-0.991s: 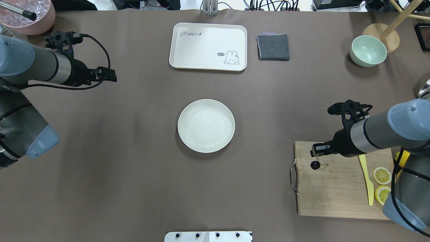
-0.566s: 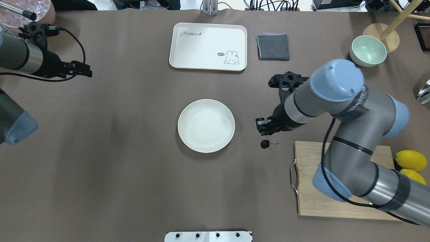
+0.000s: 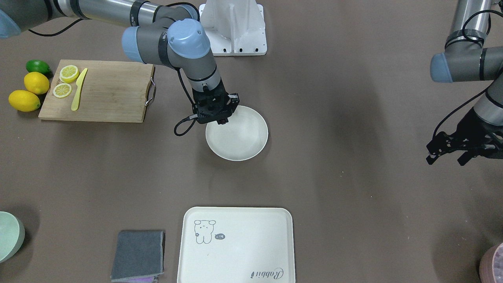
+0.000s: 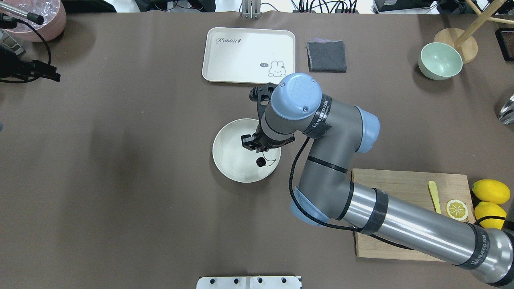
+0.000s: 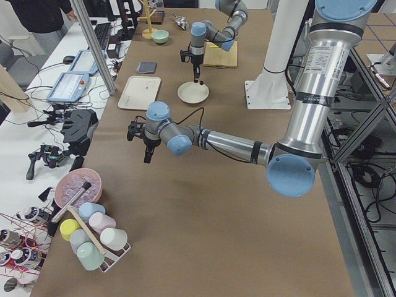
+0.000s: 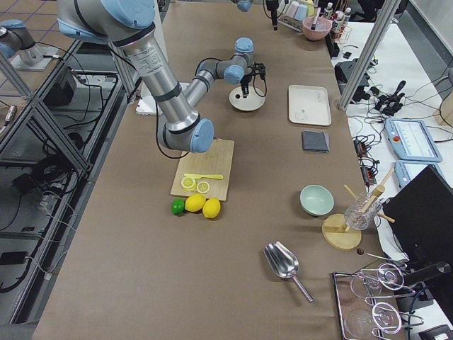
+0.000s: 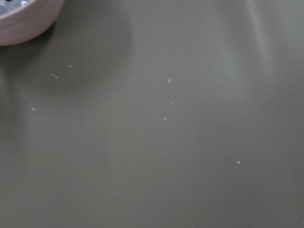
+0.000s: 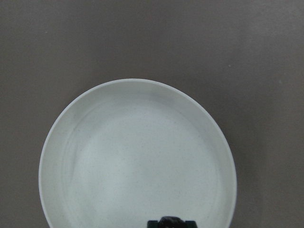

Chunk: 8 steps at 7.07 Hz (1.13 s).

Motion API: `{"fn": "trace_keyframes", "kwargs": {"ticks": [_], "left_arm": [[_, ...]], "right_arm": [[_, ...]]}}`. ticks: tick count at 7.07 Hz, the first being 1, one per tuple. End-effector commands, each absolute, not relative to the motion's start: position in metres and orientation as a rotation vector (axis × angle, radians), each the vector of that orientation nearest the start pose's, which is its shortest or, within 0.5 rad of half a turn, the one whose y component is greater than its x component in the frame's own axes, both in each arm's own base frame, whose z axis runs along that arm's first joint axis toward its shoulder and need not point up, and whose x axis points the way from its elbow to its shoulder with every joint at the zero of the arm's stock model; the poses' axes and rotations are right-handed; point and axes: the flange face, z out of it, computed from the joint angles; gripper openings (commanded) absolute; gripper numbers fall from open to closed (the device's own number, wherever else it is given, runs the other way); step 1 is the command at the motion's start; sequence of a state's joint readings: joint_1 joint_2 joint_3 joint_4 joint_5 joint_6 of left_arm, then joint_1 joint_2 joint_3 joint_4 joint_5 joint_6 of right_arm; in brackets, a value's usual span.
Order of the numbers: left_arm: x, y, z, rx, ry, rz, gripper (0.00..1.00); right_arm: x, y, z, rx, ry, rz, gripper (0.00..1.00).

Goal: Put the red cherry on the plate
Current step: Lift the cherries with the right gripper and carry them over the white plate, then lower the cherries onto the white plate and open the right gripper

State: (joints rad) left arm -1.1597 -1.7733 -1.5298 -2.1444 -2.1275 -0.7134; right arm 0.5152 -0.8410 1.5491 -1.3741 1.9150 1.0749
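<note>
Roughly at the centre of the brown matte desk (image 4: 120, 180): one plate (image 4: 231, 160), round, shallow, cream-white, faintly speckled, with a raised rim. Right hand (image 4: 260, 155) poised over its robot-side right part, pinching one red cherry (image 4: 261, 162): tiny, glossy, near-black, thin stem poking out sideways. One fruit or a joined pair, cannot tell. Cherry within the plate's outline; contact with the plate surface not discernible. Left hand (image 3: 444, 155) well apart at its own end of the desk, fingers spread, holding nothing. Beyond the plate, one tray (image 4: 241, 56): rectangular, rounded corners, cream, smooth, marked "Rabbit" in script, plus a small rabbit drawing with a speech bubble reading roughly "hi". Just beside it, one folded cloth (image 4: 326, 56), grey, soft weave. One bowl (image 4: 439, 60), pale green, round, smooth. One cutting board (image 3: 106, 92), wooden, rectangular, with a metal loop handle at one short end. On it, two lemon slices (image 3: 69, 73) and one knife (image 3: 79, 89), yellow, plastic-looking. Just beside the board, two whole lemons (image 3: 36, 82) and one lime (image 3: 38, 67). One pink bowl (image 4: 52, 30) at the far left corner, holding clear ice-like pieces.
</note>
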Motion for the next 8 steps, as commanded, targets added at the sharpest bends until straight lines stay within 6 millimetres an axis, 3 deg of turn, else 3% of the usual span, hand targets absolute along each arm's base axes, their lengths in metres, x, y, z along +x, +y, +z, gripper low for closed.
{"fn": "trace_keyframes", "kwargs": {"ticks": [1,2,3,4,5,7,8], "left_arm": [[0.160,-0.587,0.520,0.317,0.820,-0.083,0.98],[0.159,-0.588,0.521,0.316,0.819,-0.085,0.98],[0.159,-0.588,0.521,0.316,0.819,-0.085,0.98],[0.155,-0.588,0.521,0.317,0.819,-0.092,0.98],[0.144,-0.582,0.535,0.303,0.807,-0.111,0.98],[0.113,-0.575,0.550,0.275,0.822,-0.153,0.98],[0.094,-0.571,0.560,0.259,0.830,-0.179,0.98]], "right_arm": [[-0.602,-0.428,0.211,0.161,-0.957,-0.162,0.00],[-0.606,-0.427,0.198,0.140,-0.970,-0.102,0.00],[-0.611,-0.422,0.190,0.152,-0.974,-0.080,0.97],[-0.612,-0.424,0.179,0.171,-0.978,-0.051,1.00],[-0.607,-0.430,0.179,0.181,-0.975,-0.055,1.00],[-0.560,-0.484,0.193,0.161,-0.958,-0.037,1.00],[-0.514,-0.512,0.222,0.120,-0.900,-0.016,1.00]]}}
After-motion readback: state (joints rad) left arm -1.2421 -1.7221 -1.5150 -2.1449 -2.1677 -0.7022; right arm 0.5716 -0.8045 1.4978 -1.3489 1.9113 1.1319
